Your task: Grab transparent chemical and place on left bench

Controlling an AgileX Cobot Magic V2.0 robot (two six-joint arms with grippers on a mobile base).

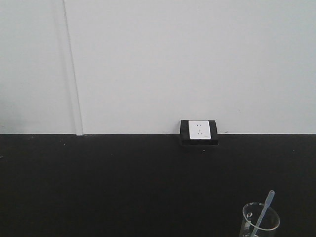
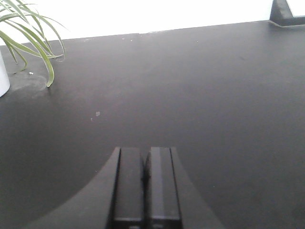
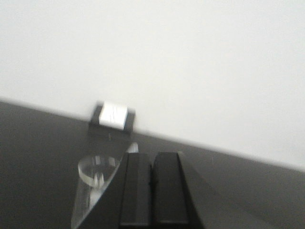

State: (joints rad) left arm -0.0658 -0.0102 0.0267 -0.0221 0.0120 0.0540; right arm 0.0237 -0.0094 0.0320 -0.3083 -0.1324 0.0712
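Observation:
The transparent chemical [image 1: 267, 203], a thin clear dropper pipette, leans inside a clear glass beaker [image 1: 260, 223] at the bottom right of the front view. In the right wrist view the beaker [image 3: 95, 177] stands just left of my right gripper [image 3: 152, 155], which is shut and empty. The pipette's tip [image 3: 133, 146] shows just past the left finger. My left gripper [image 2: 145, 151] is shut with nothing in it and hovers over bare black worktop. Neither gripper shows in the front view. The left bench is out of view.
A black worktop [image 1: 123, 182] runs along a white wall with a black-framed white socket [image 1: 199, 131]. A potted plant [image 2: 33, 33] in a white pot [image 2: 2, 76] stands far left in the left wrist view.

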